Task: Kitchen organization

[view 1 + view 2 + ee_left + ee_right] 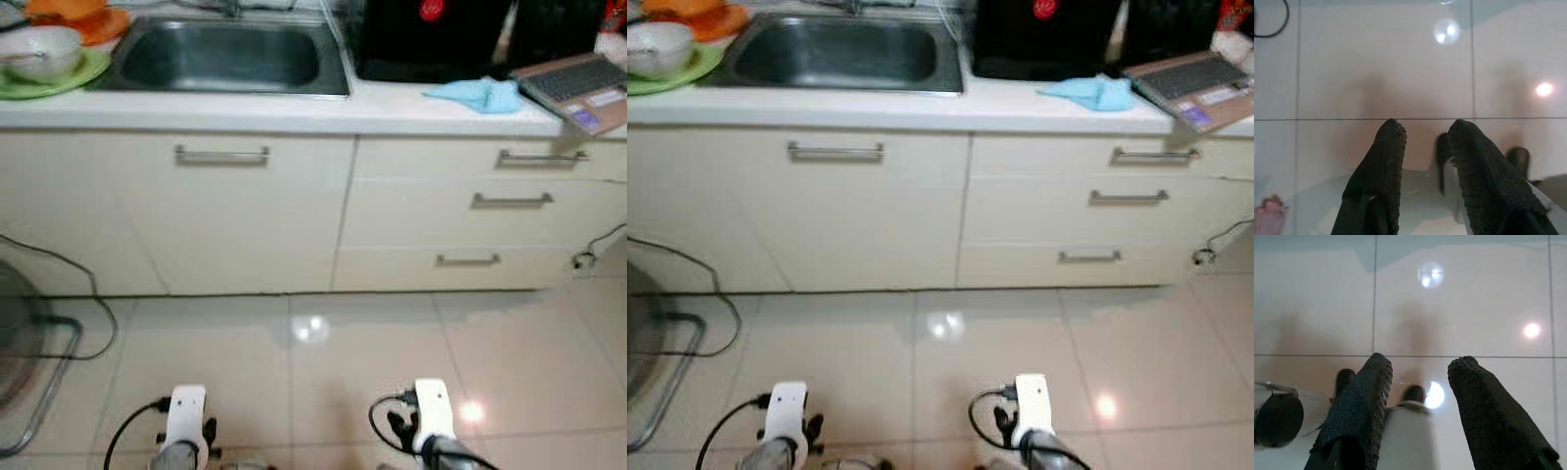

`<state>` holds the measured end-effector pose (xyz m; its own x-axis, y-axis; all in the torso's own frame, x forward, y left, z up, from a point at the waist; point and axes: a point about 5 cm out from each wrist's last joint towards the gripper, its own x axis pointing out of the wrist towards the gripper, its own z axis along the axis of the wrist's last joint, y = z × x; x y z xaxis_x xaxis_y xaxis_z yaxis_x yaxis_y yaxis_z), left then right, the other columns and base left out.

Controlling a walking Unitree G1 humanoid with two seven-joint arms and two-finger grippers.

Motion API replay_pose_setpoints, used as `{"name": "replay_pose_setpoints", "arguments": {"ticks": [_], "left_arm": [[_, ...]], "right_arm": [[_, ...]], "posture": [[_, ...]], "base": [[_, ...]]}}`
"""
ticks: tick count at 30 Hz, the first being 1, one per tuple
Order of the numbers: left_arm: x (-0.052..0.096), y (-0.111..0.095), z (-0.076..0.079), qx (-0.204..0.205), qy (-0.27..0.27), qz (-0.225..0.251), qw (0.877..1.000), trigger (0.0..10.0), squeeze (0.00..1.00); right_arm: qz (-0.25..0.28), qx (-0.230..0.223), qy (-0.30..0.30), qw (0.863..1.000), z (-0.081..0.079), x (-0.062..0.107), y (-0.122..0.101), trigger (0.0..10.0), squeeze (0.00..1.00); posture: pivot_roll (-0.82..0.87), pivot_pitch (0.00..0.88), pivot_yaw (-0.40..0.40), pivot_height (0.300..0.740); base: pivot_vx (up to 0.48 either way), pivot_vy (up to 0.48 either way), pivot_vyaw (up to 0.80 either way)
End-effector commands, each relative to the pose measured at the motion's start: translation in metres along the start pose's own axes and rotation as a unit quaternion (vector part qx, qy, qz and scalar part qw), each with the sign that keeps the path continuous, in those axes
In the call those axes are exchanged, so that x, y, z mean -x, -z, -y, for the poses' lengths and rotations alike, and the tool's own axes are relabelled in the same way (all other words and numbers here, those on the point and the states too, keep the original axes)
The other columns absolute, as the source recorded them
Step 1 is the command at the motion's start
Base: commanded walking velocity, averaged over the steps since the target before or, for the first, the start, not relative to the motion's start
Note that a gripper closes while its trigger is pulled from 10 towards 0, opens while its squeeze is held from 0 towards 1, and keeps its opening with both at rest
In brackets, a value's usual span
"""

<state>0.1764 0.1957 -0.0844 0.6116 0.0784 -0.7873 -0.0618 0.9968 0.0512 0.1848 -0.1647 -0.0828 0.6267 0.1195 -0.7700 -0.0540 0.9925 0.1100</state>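
At the far left of the countertop (294,110) you have a white bowl (41,51) sitting on a green plate (69,80), with an orange dish (83,20) just behind it. Beside these lies the steel sink (230,57), which looks bare as far as its basin shows. To its right stands a black appliance (431,39); a light blue cloth (478,94) lies crumpled on the counter in front of it, and an open laptop (578,88) overhangs the counter edge at the far right. These counter items are what the organising task concerns, and all of them are well apart from both arms.

Below, the cabinet door (221,155) and three drawers (511,200) are closed. On the floor (323,372) at the left you have an electric fan (39,382) and a trailing black cable (93,294).

Both arms hang low over the tiles. Left gripper (1422,161): fingers spread, nothing between them. Right gripper (1415,401): fingers likewise spread and holding nothing.

Risks as I judge them:
- The cable and fan sit near your left side; a sideways step could snag them.
- The laptop's overhang makes it liable to tip if an arm brushes it on the way up.
- The glossy tiles may be slippery during the approach.
- The bowl rests loose on the plate; lifting the plate alone could slide it off.
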Motion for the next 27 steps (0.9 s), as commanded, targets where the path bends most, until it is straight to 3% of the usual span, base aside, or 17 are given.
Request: {"name": "replay_pose_setpoints", "arguments": {"ticks": [1, 13, 17, 27], "left_arm": [[0.001, 0.004, 0.006, -0.001, 0.006, -0.006, 1.000, 10.0, 0.00], [0.001, 0.005, 0.005, -0.015, 0.005, -0.008, 1.000, 10.0, 0.00], [0.001, 0.005, 0.004, -0.020, 0.001, -0.009, 1.000, 10.0, 0.00], [-0.001, -0.006, 0.006, -0.020, -0.004, 0.009, 1.000, 10.0, 0.00]], "right_arm": [[-0.010, -0.003, 0.007, 1.000, 0.005, 0.003, 0.007, 10.0, 0.00], [-0.007, 0.000, 0.006, 1.000, 0.006, 0.002, 0.004, 10.0, 0.00], [-0.007, 0.003, 0.005, 1.000, 0.005, 0.002, 0.003, 10.0, 0.00], [-0.008, 0.013, -0.004, 1.000, 0.002, 0.001, 0.002, 10.0, 0.00]], "posture": [[0.10, 0.106, -0.014, 0.740], [0.10, 0.091, -0.011, 0.740], [0.10, 0.086, -0.010, 0.740], [0.10, 0.074, -0.007, 0.740]], "base": [[0.000, 0.000, 0.00], [0.000, 0.000, 0.00], [0.385, 0.000, 0.00], [0.390, 0.279, 0.00]]}}
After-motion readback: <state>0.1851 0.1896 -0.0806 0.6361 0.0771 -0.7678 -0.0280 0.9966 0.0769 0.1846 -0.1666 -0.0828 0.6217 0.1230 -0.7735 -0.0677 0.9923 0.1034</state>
